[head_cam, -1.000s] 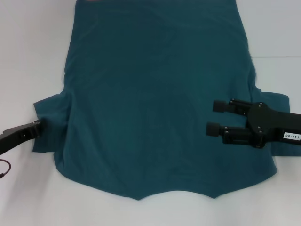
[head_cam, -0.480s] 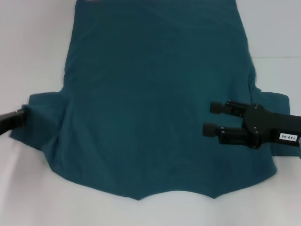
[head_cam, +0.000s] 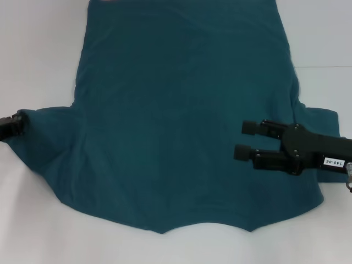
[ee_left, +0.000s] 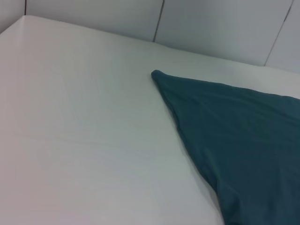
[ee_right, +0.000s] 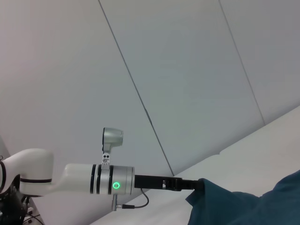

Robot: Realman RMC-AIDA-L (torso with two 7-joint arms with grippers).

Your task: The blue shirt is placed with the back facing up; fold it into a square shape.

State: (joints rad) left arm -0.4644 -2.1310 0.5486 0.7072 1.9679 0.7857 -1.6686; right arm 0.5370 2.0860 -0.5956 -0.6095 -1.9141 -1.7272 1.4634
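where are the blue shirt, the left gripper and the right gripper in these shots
blue shirt [head_cam: 181,121], head view, middle of its back panel
left gripper [head_cam: 12,125], head view, tip at the sleeve end
right gripper [head_cam: 245,139], head view, between its two fingertips

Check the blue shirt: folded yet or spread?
Spread. The blue shirt lies flat, unfolded; left gripper holds its sleeve; right gripper open above.

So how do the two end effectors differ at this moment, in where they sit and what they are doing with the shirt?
The left end effector is at the table's left edge, shut on the sleeve tip of the dark teal-blue cotton T-shirt, which runs taut to it; the right end effector is over the shirt's right side, near the other sleeve. The right one's fingers are spread and hold nothing. Only the tip of the left shows; the right shows whole. Both are black.
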